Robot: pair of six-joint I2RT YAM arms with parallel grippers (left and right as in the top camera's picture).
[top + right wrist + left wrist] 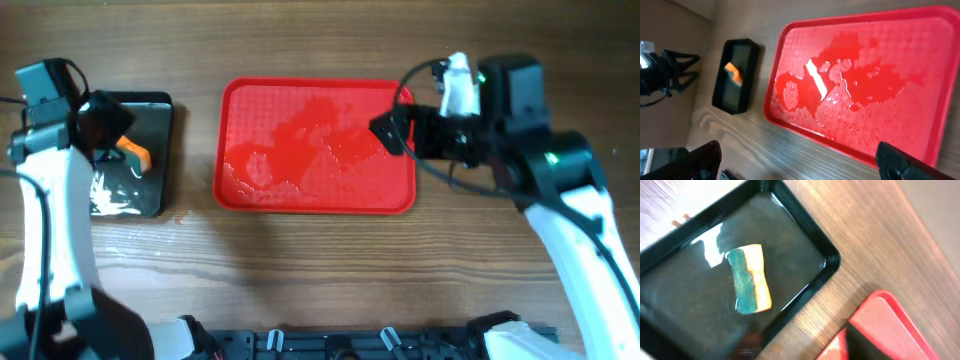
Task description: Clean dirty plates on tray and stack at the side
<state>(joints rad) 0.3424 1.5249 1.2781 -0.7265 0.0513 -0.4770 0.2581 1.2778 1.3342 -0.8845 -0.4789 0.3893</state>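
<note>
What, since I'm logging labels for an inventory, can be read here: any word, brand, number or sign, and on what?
None: no word, label, brand, number or sign is readable in any view.
The red tray: plain, only water on it.
The black tray and the sponge: no markings visible.

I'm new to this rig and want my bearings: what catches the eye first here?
The large red tray in the middle of the table, wet and glistening, with no plates on it. Left of it, a smaller black tray holds an orange-and-green sponge. The right arm's fingers stand wide apart, empty, at the red tray's right edge.
</note>
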